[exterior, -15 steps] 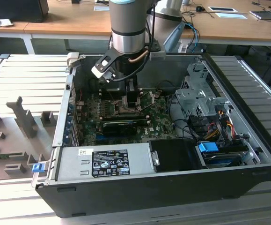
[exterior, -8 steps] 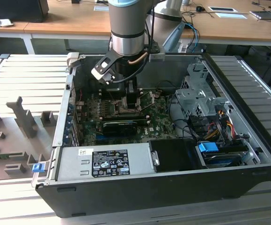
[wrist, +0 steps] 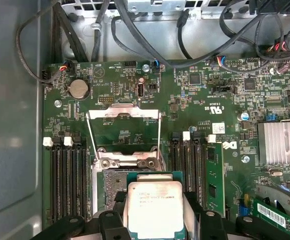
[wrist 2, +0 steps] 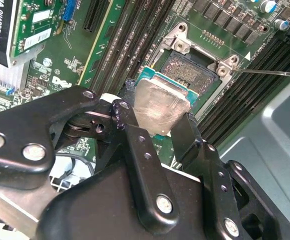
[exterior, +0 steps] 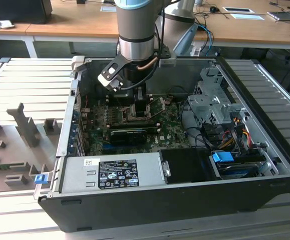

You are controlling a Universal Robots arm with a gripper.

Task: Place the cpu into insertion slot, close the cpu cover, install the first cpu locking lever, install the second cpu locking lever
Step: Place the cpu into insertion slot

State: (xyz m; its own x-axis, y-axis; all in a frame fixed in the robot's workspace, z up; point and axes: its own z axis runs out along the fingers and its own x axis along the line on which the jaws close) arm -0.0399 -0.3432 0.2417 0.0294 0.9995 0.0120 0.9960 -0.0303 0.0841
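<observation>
My gripper (wrist 2: 157,117) is shut on the cpu (wrist 2: 160,105), a pale silver square chip on a green carrier, with one black finger on each of two opposite edges. The chip hangs over one side of the insertion slot (wrist 2: 192,70), a dark square socket with a metal rim; I cannot tell whether it touches. In the first wrist view the cpu (wrist: 156,210) lies partly over the insertion slot (wrist: 109,187). The cpu cover (wrist: 123,111) stands raised open beyond it, thin lever rods (wrist: 159,132) along its sides. In the exterior view the gripper (exterior: 137,102) is low inside the case.
The open computer case (exterior: 134,200) lies on a slatted table. A power supply (exterior: 109,172) fills its near side and a drive cage (exterior: 210,100) the exterior view's right. Memory slots (wrist: 67,180) flank the socket. A heat sink (wrist: 282,142) and cables (wrist: 134,30) are nearby.
</observation>
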